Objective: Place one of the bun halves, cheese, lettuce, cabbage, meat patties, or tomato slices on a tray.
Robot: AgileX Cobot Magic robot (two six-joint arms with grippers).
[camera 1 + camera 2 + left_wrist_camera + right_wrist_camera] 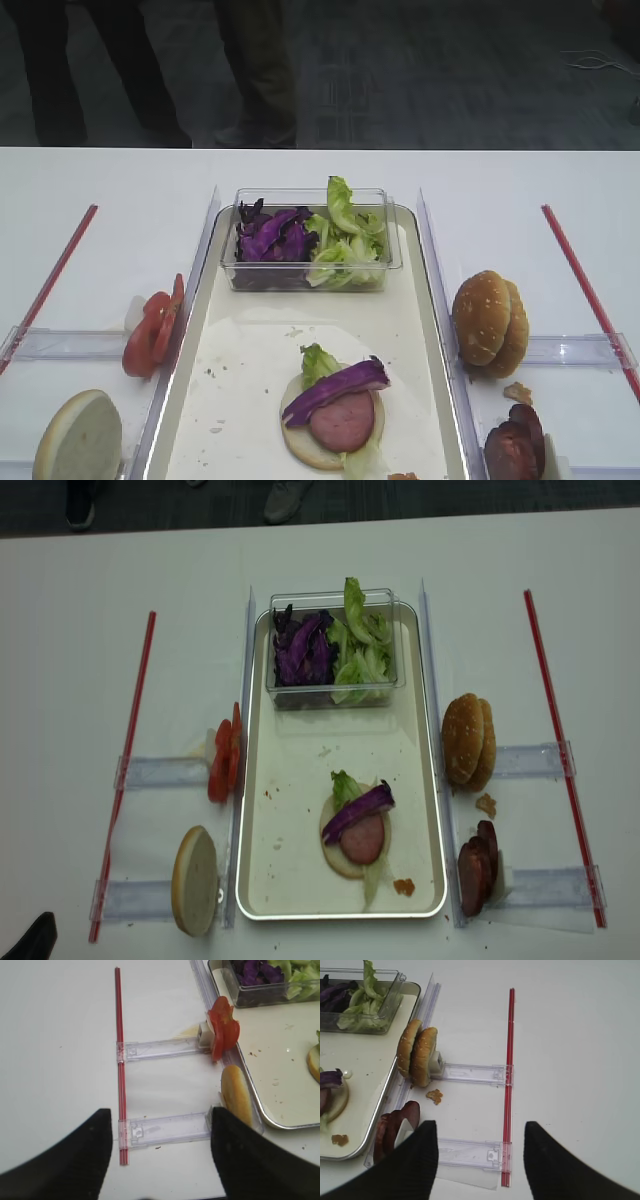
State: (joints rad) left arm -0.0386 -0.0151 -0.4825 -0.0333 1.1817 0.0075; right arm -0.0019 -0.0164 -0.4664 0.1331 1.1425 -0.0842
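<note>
The cream tray [250, 390] [290, 870] holds a pale bun half [300, 445] topped with lettuce [318, 362], a meat patty [343, 422] and a cabbage strip [335, 385]. Tomato slices [152, 325] [222, 1032] and a pale bun half [78, 440] [236, 1094] stand on edge left of the tray. Sesame bun halves [490, 322] [417, 1052] and meat patties [515, 440] [395, 1127] stand on its right. My left gripper [160, 1120] hovers open and empty beside the pale bun. My right gripper [479, 1130] is open and empty beside the patties. I cannot make out any cheese.
A clear tub [310, 240] of purple shreds and green leaves sits at the tray's far end. Clear plastic holders [470, 1074] [165, 1130] and red strips [509, 1085] [120, 1060] lie on both sides. A crumb [434, 1095] lies near the buns. People stand beyond the table's far edge.
</note>
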